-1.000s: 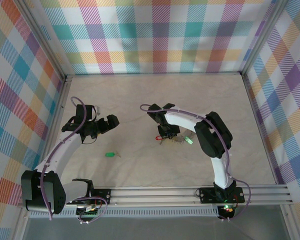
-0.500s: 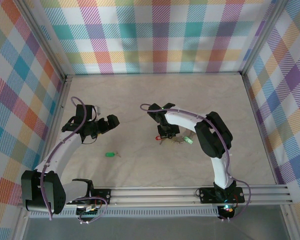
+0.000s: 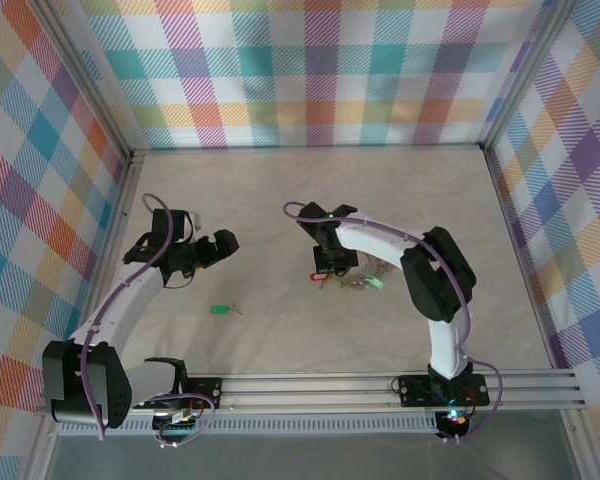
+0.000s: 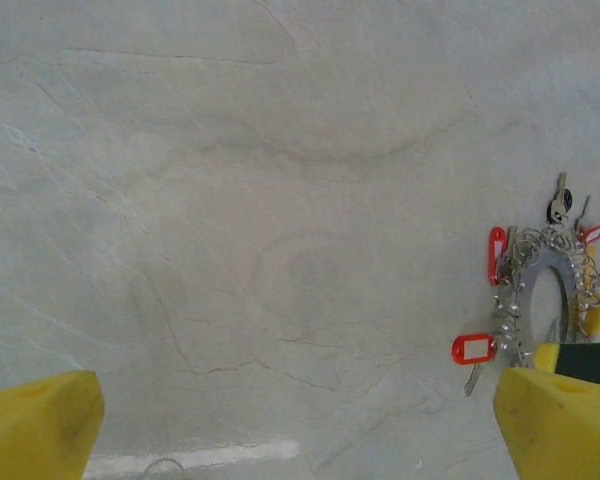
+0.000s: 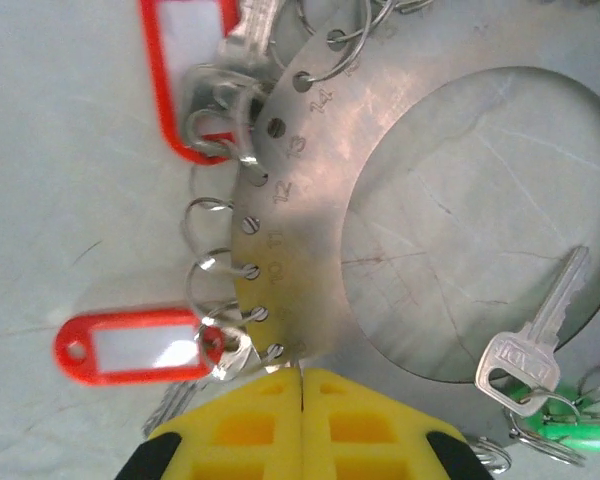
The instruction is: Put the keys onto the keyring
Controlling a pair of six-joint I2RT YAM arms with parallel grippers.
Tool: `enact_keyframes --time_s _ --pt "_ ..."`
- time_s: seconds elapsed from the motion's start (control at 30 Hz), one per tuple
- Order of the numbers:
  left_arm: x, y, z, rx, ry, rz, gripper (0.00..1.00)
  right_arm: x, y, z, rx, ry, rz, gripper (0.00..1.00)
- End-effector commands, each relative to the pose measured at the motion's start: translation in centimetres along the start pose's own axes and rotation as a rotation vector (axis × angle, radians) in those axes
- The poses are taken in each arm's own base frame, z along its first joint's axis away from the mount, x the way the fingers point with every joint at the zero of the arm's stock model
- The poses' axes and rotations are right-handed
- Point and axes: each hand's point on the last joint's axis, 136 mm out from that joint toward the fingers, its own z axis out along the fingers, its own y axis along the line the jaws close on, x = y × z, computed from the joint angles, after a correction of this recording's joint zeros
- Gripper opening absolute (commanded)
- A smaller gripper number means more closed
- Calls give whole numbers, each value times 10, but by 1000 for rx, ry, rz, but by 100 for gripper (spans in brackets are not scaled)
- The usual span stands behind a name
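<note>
Keyring (image 3: 352,277) lay flat at the middle of the surface (image 3: 280,200), red tags (image 5: 130,348) toward the left edge, green tag (image 3: 377,283) rightward. Right fingers (image 5: 275,400), shut, met its rim. Left fingers (image 4: 40,425) gaped empty, well apart.

Keyring (image 5: 305,215): stamped 14, 13, 12 (others unclear).

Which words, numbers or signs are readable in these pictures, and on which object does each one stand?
"14": stamped on the flat metal keyring, beside a hole.
"13": same band, next hole down.
"12": same band, next hole down.
Further numbers lower on the band: too faint to read.
Mark on the head of the loose key: too blurred to read.
Red tag: white insert, no writing.
</note>
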Motion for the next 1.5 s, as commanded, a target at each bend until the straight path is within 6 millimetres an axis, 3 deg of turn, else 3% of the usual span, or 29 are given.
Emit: enact_keyframes --time_s 0.0,0.23,0.37,0.5,0.63,0.83,0.97,1.07,1.23,1.33,1.4,1.47 --pt "1 -7 -12 18 -6 -7 100 -3 9 -19 -103 -75 -96 0" --pt "-4 -24 -28 100 -70 16 99 0 7 -22 -184 -75 -170 0" --pt "-7 -63 -42 296 -107 107 93 -8 6 -45 -199 -144 -258 0" --pt "-13 -90 -56 378 -179 214 93 -11 -1 -65 -191 -236 -353 0" --pt "-10 -97 -54 395 -147 267 94 -6 2 -73 -243 -296 -449 0" --pt "5 -82 -39 343 -80 279 94 18 7 -37 -313 -227 -431 0" --pt "6 -86 -39 366 -85 299 94 40 2 -21 -334 -207 -406 0" --pt "16 -101 -42 416 -124 447 95 47 -5 -26 -332 -228 -448 0" --pt "37 -127 -51 495 -183 637 93 40 -11 -48 -316 -327 -538 0" --pt "34 -137 -47 547 -201 615 79 38 -3 -60 -373 -429 -685 0" --pt "39 -150 -42 608 -176 643 75 44 10 -71 -514 -515 -811 0" --pt "44 -162 -35 640 -170 704 72 36 8 -75 -576 -590 -809 0"
